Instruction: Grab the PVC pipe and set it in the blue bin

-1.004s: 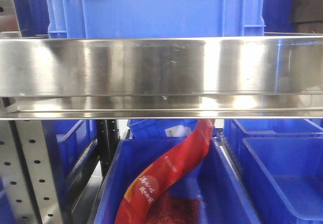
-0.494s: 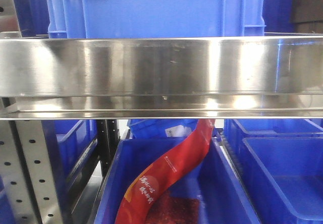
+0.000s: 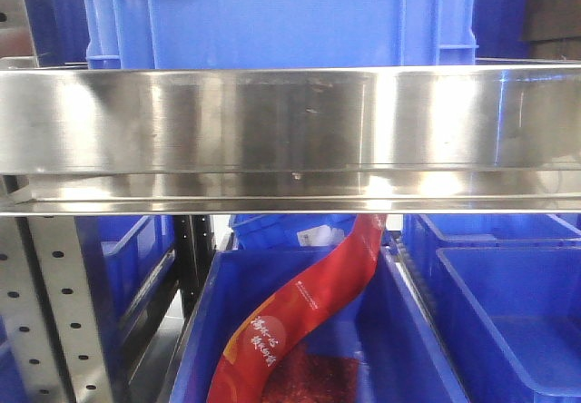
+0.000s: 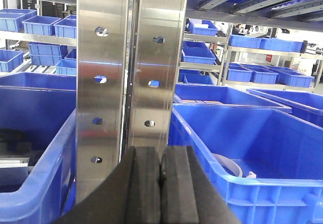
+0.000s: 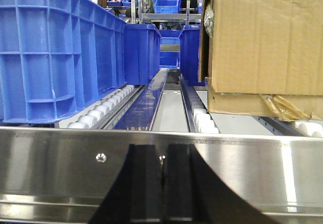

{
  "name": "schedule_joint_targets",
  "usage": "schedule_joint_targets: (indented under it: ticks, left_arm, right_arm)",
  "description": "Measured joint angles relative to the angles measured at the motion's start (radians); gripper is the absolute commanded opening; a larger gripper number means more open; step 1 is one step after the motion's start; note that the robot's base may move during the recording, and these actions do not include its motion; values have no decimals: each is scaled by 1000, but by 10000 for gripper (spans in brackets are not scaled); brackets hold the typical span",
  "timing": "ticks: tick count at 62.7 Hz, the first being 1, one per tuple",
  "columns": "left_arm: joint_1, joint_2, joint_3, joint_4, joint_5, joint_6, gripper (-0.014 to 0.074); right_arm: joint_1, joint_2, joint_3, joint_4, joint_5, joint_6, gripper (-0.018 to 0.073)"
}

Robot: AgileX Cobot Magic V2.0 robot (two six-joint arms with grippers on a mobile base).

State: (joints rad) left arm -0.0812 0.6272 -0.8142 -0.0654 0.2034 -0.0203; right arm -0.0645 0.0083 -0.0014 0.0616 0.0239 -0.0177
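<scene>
PVC pipe: white curved strap lying inside blue bin, right of steel upright | left gripper: pads pressed together, empty | right gripper: likewise closed, facing shelf rail | risk: left arm may strike upright reaching in.

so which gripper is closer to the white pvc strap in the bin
Left. The left gripper is shut in front of the steel upright, with the PVC pipe lying in the blue bin just to its right. The right gripper faces a steel rail; no strap shows in its view.

Blue bins — red pouch
</scene>
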Motion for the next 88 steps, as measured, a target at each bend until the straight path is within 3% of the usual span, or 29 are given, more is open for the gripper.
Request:
schedule_joint_targets:
  ticks: [11, 21, 36, 44, 51, 67, 79, 88]
  left_arm:
    - [0, 0, 33, 14, -8, 0, -111]
    - [0, 0, 164, 22, -55, 0, -111]
    - [0, -14, 431, 23, -291, 0, -111]
    - [0, -83, 543, 22, -439, 0, -111]
    - [0, -173, 629, 20, -497, 0, -111]
    - [2, -406, 804, 19, -490, 0, -111]
    - [35, -584, 813, 19, -307, 2, -111]
    - [73, -619, 817, 22, -212, 6, -111]
  right_arm:
    - [0, 0, 0, 0, -2, 0, -168]
    - [0, 0, 0, 0, -2, 0, -168]
    - [0, 0, 0, 0, -2, 0, -168]
    - [0, 0, 0, 0, -2, 0, -168]
    - [0, 0, 0, 0, -2, 0, -168]
    - [0, 0, 0, 0, -2, 0, -168]
    - [0, 0, 0, 0, -6, 0, -168]
    - [0, 0, 1, 0, -10, 0, -168]
